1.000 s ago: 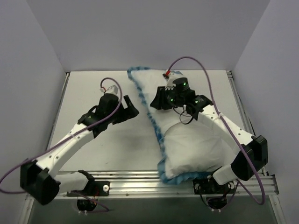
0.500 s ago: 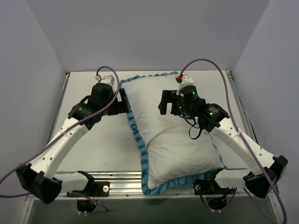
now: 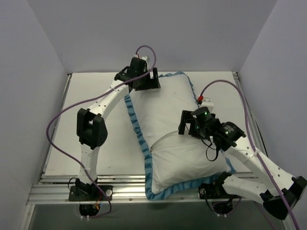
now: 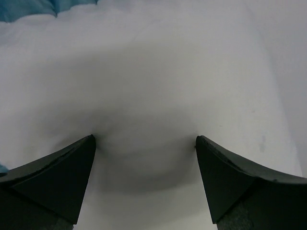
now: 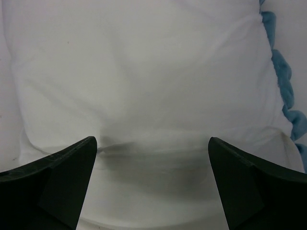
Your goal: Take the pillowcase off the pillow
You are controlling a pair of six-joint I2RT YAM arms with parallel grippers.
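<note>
The pillowcase [image 3: 165,112] lies plain white side up on the table, its blue ruffled trim [image 3: 136,129] running down the left edge and along the near end. A fold line [image 3: 165,139] crosses its middle. The pillow is hidden inside the cover, which bulges plumply. My left gripper [image 3: 152,82] is open at the far left corner, its fingertips [image 4: 72,163] hovering above white fabric [image 4: 144,86], with trim [image 4: 29,7] just beyond. My right gripper [image 3: 185,125] is open over the middle of the cover, nothing between its fingers [image 5: 62,172]; the fold [image 5: 144,146] lies beneath.
The grey table [image 3: 91,100] stretches left of the pillowcase. White enclosure walls [image 3: 33,72] stand on three sides. An aluminium rail [image 3: 120,188] runs along the near edge. Purple cables [image 3: 225,84] loop over both arms. Blue trim [image 5: 283,81] shows right of the right fingers.
The right gripper opened, let go of the cover and drew back toward the near right. The cover settled. The left arm swung from the table's left to the far corner.
</note>
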